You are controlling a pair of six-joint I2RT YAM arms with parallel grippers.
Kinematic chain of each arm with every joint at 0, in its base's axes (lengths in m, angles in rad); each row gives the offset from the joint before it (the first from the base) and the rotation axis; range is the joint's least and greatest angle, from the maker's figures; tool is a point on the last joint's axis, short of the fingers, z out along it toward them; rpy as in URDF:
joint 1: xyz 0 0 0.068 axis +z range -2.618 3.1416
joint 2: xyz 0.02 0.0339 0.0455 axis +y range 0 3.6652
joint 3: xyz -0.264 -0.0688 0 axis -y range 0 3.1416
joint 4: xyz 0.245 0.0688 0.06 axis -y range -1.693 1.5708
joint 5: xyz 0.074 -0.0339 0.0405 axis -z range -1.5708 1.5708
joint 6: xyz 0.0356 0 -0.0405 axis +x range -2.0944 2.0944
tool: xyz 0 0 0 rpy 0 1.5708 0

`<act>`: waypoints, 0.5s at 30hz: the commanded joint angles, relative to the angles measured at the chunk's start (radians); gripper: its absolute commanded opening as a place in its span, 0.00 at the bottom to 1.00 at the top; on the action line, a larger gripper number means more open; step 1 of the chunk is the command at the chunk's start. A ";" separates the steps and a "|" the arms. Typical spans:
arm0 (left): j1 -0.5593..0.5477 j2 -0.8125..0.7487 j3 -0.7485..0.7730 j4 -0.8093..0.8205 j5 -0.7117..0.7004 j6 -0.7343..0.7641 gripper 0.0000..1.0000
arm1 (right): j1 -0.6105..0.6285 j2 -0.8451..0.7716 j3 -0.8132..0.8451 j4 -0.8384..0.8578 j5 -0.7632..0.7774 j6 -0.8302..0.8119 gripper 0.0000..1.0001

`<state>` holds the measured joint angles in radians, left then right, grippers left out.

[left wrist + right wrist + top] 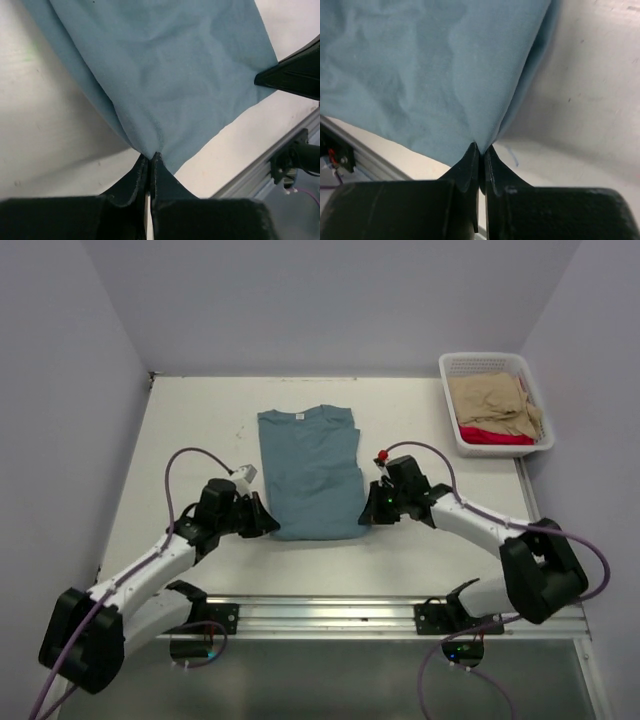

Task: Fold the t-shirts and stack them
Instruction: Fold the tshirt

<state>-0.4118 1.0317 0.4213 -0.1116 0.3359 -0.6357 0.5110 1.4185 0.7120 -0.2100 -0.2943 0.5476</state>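
Corners at the near hem of the teal t-shirt (310, 475) were clamped, one in the left gripper (152, 156), the other in the right gripper (481, 148); the cloth lay flat ahead of both.

Off-white matte surface (200, 430), with faint scuffs and small marks. Plain pale grey walls enclose it: rear wall (320, 300), left wall (50, 440), right wall (590, 360). Aluminium rail (330, 612) along the near edge. Lighting even, shadows soft.
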 commanded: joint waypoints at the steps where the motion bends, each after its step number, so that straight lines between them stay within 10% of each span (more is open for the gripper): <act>1: -0.028 -0.163 0.023 -0.277 -0.018 -0.071 0.00 | 0.044 -0.166 -0.017 -0.141 0.030 -0.025 0.00; 9: -0.030 -0.375 0.186 -0.519 -0.103 -0.111 0.00 | 0.101 -0.423 0.098 -0.385 0.130 -0.026 0.00; 15: -0.028 -0.248 0.231 -0.395 -0.265 -0.030 0.00 | 0.100 -0.276 0.213 -0.346 0.216 -0.098 0.00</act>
<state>-0.4419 0.7055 0.6163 -0.5385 0.2020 -0.7158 0.6155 1.0618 0.8669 -0.5308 -0.1749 0.5110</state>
